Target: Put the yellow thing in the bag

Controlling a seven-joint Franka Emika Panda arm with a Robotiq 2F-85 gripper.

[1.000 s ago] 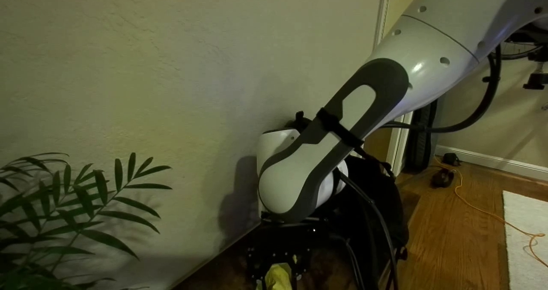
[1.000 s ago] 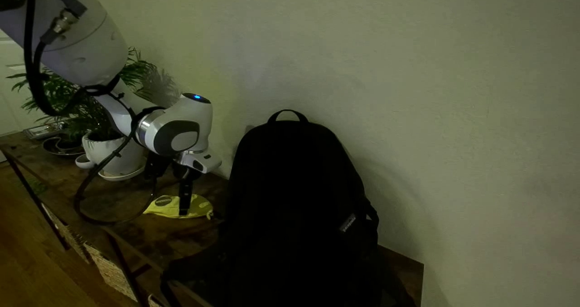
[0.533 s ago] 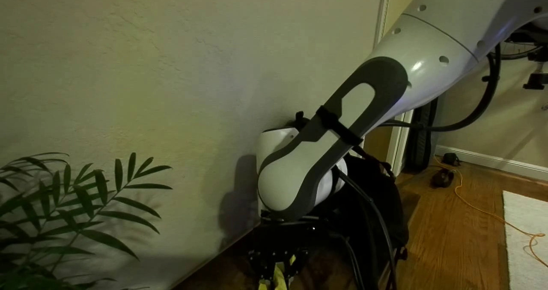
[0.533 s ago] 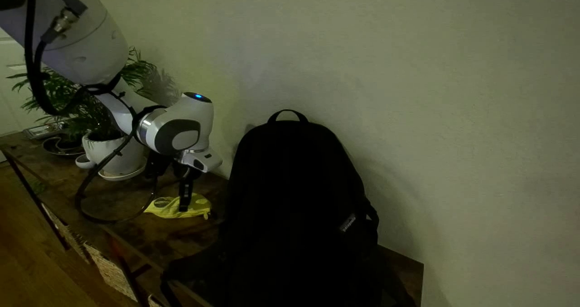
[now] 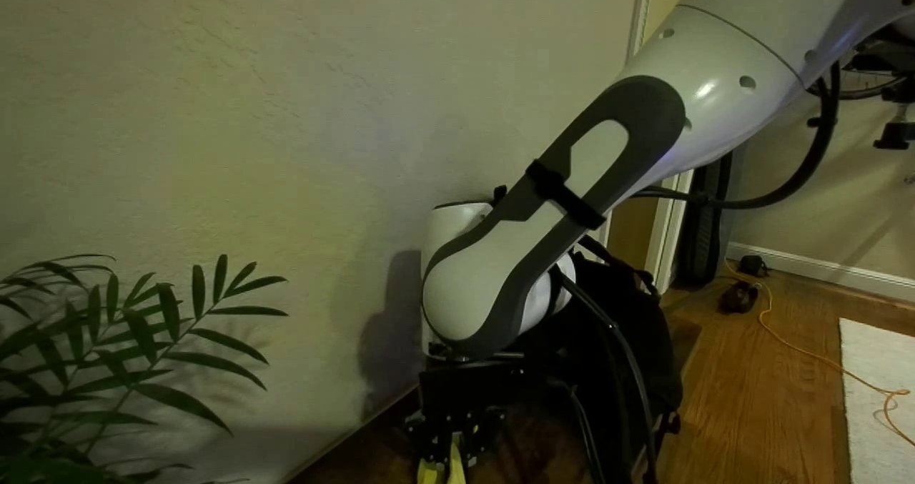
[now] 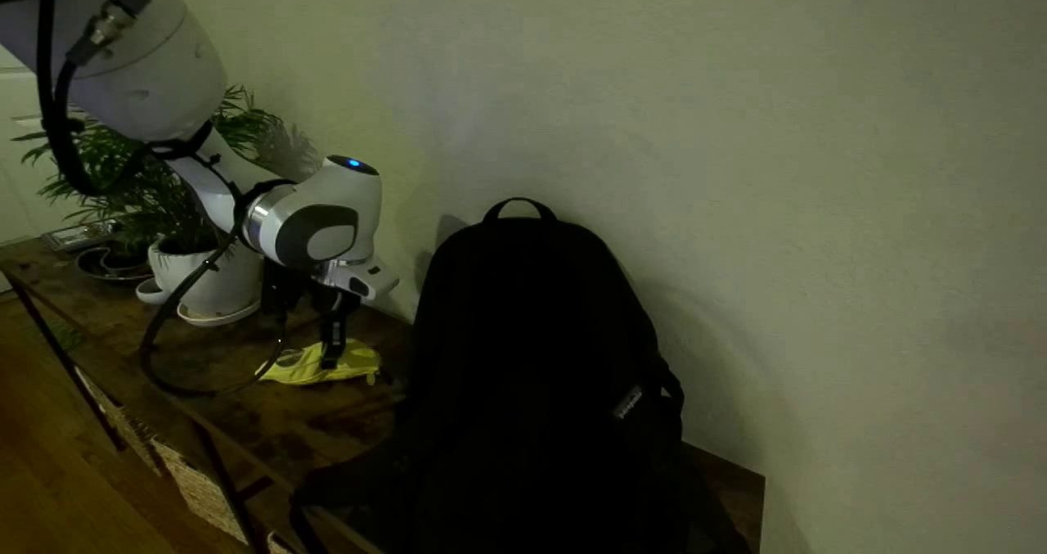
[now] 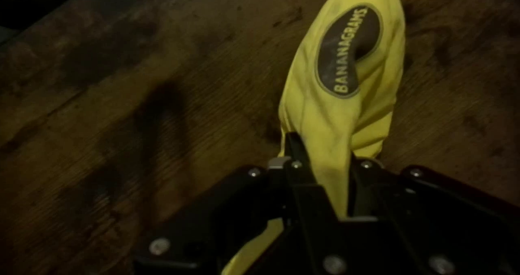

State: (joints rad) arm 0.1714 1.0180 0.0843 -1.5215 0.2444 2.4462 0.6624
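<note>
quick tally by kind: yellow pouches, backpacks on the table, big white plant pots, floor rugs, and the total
Yellow pouch: 1, held between the fingers
Black backpack: 1
Big white plant pot: 1
Pale floor rug: 1
Total: 4

My black two-finger gripper (image 7: pixel 325 150) sits between two big things, pinching the soft yellow cloth pouch (image 7: pixel 335 112) down by the brown wooden tabletop (image 6: pixel 327 415). On one side, the tall black fabric backpack (image 6: pixel 540 374) blocks me, and its round top is higher than my gripper. On the other side is the round white pot (image 6: pixel 229 288) with its leafy green plant (image 6: pixel 147 198). The pale bumpy wall (image 6: pixel 736 169) blocks the back. Open air is above the backpack. Away from the wall I have room too, but my bendy black cable (image 6: pixel 145 356) loops there.
</note>
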